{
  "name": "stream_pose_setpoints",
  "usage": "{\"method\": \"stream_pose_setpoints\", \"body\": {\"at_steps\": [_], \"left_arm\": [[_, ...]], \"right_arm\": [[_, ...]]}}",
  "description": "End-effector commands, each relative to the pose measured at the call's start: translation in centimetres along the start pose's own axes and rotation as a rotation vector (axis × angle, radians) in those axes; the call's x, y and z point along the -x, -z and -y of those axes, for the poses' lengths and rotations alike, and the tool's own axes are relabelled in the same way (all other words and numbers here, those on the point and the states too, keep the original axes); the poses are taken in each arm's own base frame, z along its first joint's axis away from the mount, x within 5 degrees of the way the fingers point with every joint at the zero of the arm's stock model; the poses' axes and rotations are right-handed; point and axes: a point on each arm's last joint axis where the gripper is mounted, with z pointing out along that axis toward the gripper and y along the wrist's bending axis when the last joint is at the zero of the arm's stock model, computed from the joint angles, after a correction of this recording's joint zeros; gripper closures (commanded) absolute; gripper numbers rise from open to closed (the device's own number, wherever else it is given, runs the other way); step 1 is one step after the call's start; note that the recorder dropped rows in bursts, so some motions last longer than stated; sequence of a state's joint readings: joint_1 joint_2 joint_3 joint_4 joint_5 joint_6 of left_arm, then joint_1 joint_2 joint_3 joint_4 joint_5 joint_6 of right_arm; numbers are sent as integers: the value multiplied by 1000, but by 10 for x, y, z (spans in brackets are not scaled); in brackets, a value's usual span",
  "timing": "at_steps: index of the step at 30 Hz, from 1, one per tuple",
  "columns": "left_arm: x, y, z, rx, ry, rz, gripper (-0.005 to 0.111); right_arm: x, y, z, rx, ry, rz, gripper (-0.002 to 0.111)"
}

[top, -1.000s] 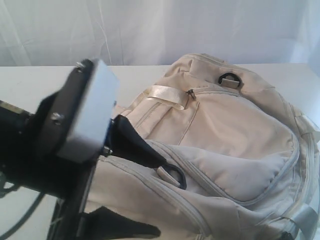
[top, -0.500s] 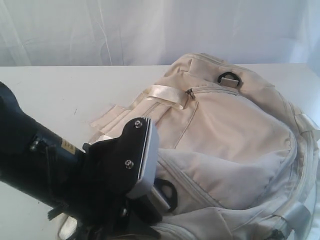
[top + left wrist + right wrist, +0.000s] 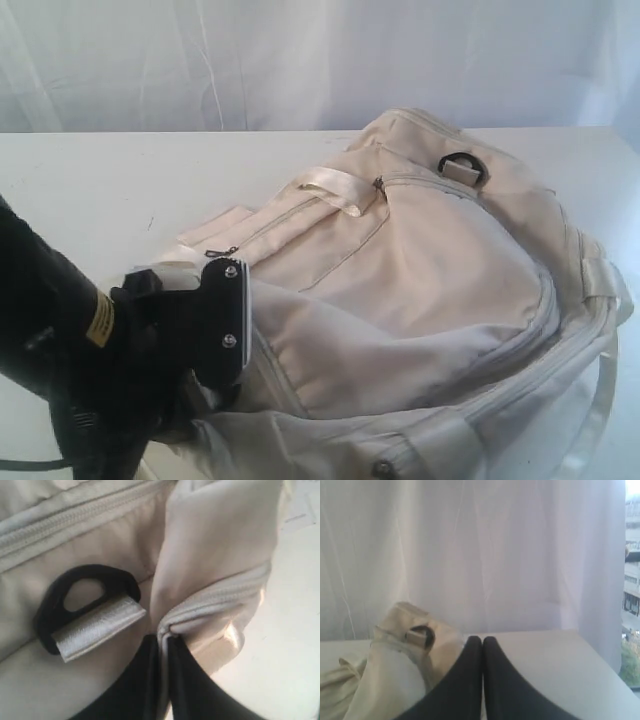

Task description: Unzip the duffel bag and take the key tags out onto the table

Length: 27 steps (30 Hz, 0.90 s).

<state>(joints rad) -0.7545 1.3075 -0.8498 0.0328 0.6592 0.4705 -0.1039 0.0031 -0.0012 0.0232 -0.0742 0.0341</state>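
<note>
The cream-white duffel bag (image 3: 430, 270) lies across the right and middle of the white table (image 3: 110, 180). My left gripper (image 3: 164, 640) is shut on a fold of the bag's fabric along a grey zipper seam (image 3: 220, 597), beside a black D-ring (image 3: 55, 607) on a pale webbing loop (image 3: 97, 627). In the exterior view the left arm (image 3: 150, 340) is at the bag's near left corner and its wrist mount hides the fingers. My right gripper (image 3: 482, 641) is shut on nothing, above the table beside the bag's end (image 3: 395, 655). The key tags are hidden.
A second D-ring (image 3: 462, 165) sits on top of the bag at the far side, and a webbing handle (image 3: 335, 190) lies across the upper panel. A white curtain (image 3: 300, 60) hangs behind the table. Bare tabletop (image 3: 550, 670) lies right of the right gripper.
The left arm has dropped down and to the left, and has now pinched the fabric. The bag's upper panel has shifted, and the near D-ring is now mostly hidden behind the left gripper in the exterior view.
</note>
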Motion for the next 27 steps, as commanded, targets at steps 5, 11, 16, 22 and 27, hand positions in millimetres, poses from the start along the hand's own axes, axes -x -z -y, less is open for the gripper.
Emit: {"method": "stream_pose_setpoints", "body": {"at_steps": [5,11,16,22,27], "left_arm": [[-37,9,-28,252,45,-329,107],[-49,18,-41,331,94,-364,107],[-64,24,-57,439,217,-408,107],[-71,34,-68,592,314,-410,107],[-72,43,-70,683,463,-330,107]], "right_arm": [[24,4,-1,45,-239,272,108],[27,4,-1,73,-396,296,108],[23,3,-1,75,-509,247,108],[7,1,-1,-10,-610,-41,108],[23,3,-2,-19,-681,-71,108]]}}
